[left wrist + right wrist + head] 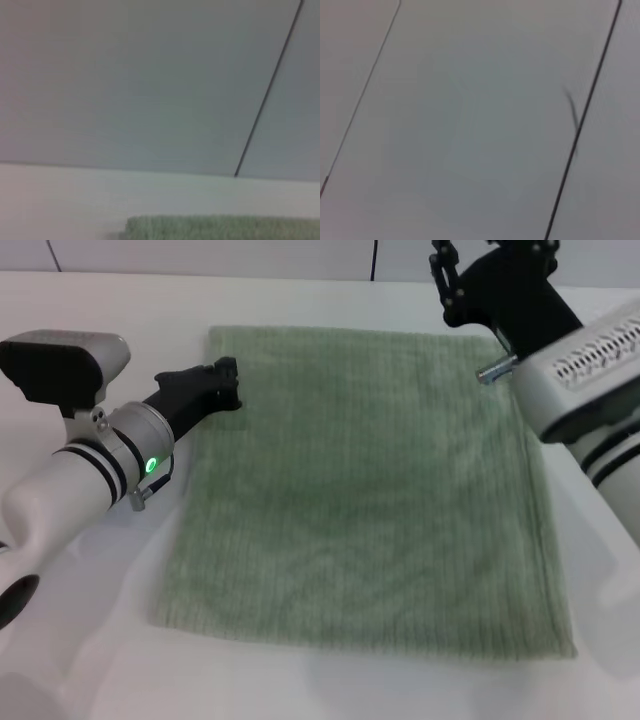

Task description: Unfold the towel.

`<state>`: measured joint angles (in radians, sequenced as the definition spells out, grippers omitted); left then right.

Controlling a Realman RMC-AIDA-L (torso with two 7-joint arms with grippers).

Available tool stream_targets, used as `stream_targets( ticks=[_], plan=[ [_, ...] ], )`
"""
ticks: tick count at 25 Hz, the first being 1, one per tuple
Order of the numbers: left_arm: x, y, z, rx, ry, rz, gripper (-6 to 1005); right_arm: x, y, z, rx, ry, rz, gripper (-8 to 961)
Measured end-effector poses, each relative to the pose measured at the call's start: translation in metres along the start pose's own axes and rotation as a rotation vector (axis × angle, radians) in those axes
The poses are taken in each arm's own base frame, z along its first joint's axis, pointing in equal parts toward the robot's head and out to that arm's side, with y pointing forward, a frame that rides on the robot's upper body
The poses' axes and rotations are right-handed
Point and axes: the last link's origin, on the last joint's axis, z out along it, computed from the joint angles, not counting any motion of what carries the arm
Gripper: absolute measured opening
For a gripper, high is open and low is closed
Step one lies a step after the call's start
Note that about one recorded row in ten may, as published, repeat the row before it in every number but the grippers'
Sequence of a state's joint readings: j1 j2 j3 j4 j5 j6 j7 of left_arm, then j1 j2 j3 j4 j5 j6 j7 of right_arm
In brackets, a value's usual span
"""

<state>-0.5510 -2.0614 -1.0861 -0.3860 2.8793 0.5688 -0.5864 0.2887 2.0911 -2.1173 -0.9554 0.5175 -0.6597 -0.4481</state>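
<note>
While the left gripper [228, 383] sits low at the towel's left edge near the far corner, I honestly can't tell if it's pinching cloth or let go. The towel [365, 490] lies spread flat on the white table [90, 640], roughly square, centre of the head view. On the right, the right gripper [445, 280] hangs over the far right corner, holding nothing.

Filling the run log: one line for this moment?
towel: spread flat on table | left gripper: at towel's far-left edge | right gripper: near far-right corner | status: looks unfolded
</note>
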Motion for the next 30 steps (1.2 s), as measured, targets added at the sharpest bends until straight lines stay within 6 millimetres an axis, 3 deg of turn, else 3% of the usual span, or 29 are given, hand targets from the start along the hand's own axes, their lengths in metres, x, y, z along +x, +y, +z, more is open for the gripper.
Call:
stream_targets(
  ticks=[8,9,10,20,24,27,30],
  plan=[
    [0.004,0.003,-0.009,-0.046,0.091,-0.010,133,0.014,-0.005,-0.010,0.019,-0.031,0.040,335],
    [0.006,0.003,-0.014,-0.060,0.130,-0.013,134,0.017,-0.005,-0.011,0.017,-0.032,0.040,335],
    [0.017,-0.001,-0.032,-0.080,0.289,-0.001,134,0.021,-0.005,-0.012,0.011,-0.031,0.044,336],
    [0.026,-0.009,-0.063,-0.086,0.469,0.023,171,0.034,-0.017,-0.012,0.024,-0.005,0.093,345],
    [0.024,-0.012,-0.065,-0.059,0.474,0.045,305,0.034,-0.024,-0.009,0.041,-0.015,0.082,597],
    [0.023,-0.015,-0.067,-0.034,0.475,0.070,405,0.035,-0.033,0.004,0.049,-0.022,0.082,779],
    [0.023,-0.017,-0.068,-0.017,0.478,0.076,505,0.035,-0.039,0.013,0.053,-0.028,0.119,782]
  ],
)
